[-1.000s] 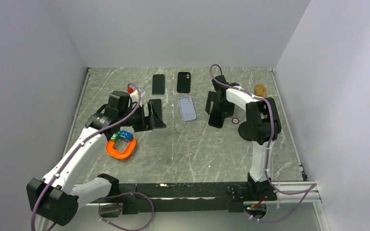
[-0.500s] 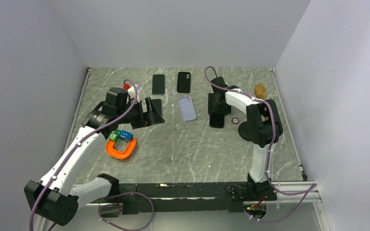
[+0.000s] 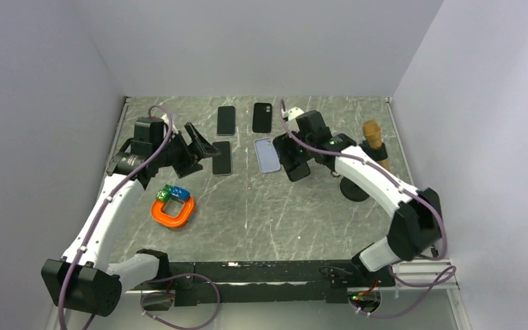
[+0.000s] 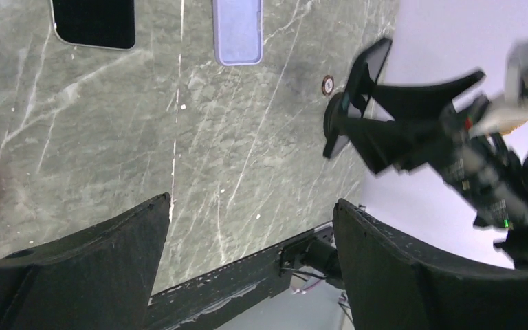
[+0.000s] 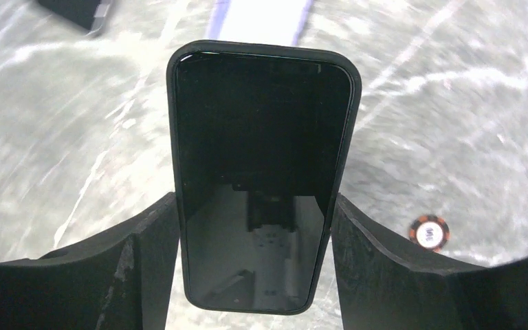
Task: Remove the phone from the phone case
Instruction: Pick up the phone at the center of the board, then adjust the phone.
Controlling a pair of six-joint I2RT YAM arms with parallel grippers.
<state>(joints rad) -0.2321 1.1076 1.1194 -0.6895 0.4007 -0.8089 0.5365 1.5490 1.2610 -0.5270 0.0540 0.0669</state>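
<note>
My right gripper (image 3: 292, 157) is shut on a black phone in a black case (image 3: 298, 170) and holds it above the table just right of an empty lavender case (image 3: 269, 154). In the right wrist view the cased phone (image 5: 261, 172) stands screen-up between my fingers (image 5: 144, 254), with the lavender case (image 5: 258, 20) beyond it. My left gripper (image 3: 203, 146) is open and empty, just left of a black phone (image 3: 221, 158) lying flat. In the left wrist view my gripper (image 4: 251, 203) gapes over bare table.
Two more black phones or cases (image 3: 226, 120) (image 3: 262, 117) lie at the back. An orange ring toy (image 3: 172, 210) with small blocks lies front left. A brown-topped stand (image 3: 372, 134), a black disc (image 3: 354, 187) and a poker chip (image 5: 430, 232) are on the right.
My left gripper, still open and empty, has drawn back to the left. My right arm has gripped the cased phone and lifted it.
</note>
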